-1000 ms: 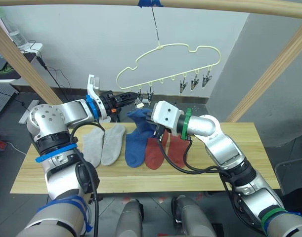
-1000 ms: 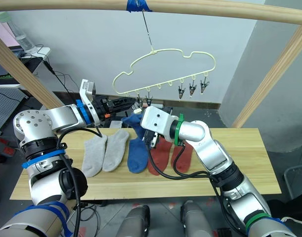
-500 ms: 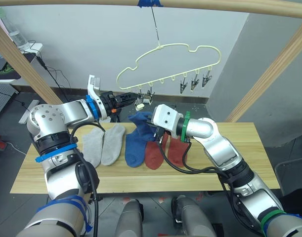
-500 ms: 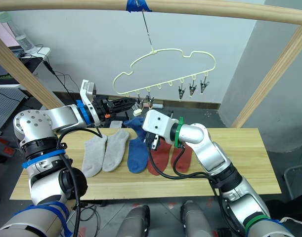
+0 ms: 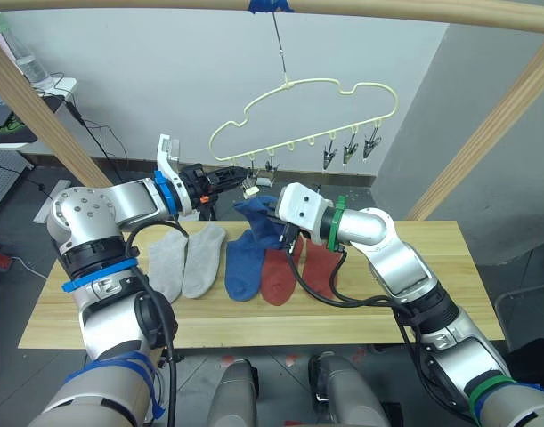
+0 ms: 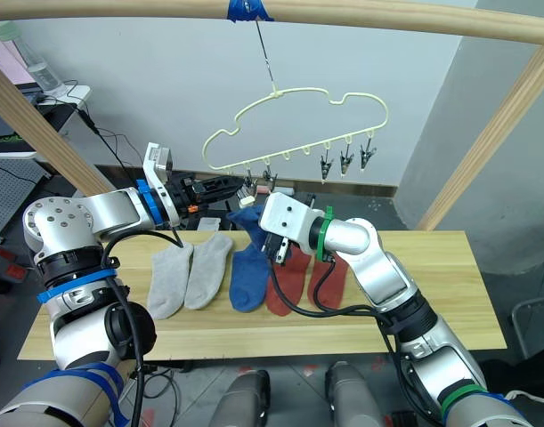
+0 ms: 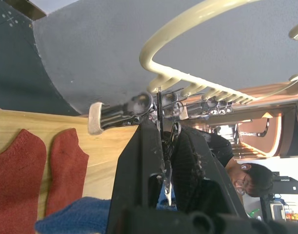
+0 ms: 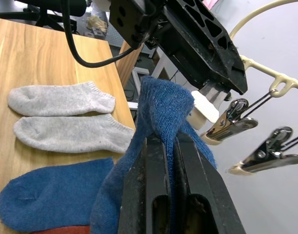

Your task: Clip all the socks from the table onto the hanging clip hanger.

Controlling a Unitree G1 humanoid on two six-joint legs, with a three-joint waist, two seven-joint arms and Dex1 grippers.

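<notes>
The pale-yellow clip hanger [image 5: 300, 87] hangs from a hook above the table's far edge. My left gripper [image 7: 163, 129] is shut on one of its small metal clips [image 5: 251, 184] at the low left end. Just below that clip, my right gripper [image 8: 163, 142] is shut on a blue sock [image 5: 256, 216] and holds it up off the table [image 5: 414, 267]. Five socks lie flat in a row: two light grey [image 5: 184, 260], one blue [image 5: 242, 269], two rust red [image 5: 294, 271]. Three more clips [image 5: 349, 151] hang free at the hanger's right end.
A thick wooden rail [image 5: 405, 11] runs overhead, carried by slanted wooden posts on the left [image 5: 36, 111] and on the right [image 5: 499, 129]. Cables and a small desk [image 5: 22, 98] are at the far left. A person [image 7: 246, 178] is off to the side.
My right gripper dipped slightly with the blue sock, then came back up toward the held clip. The left gripper has stayed on the clip.
</notes>
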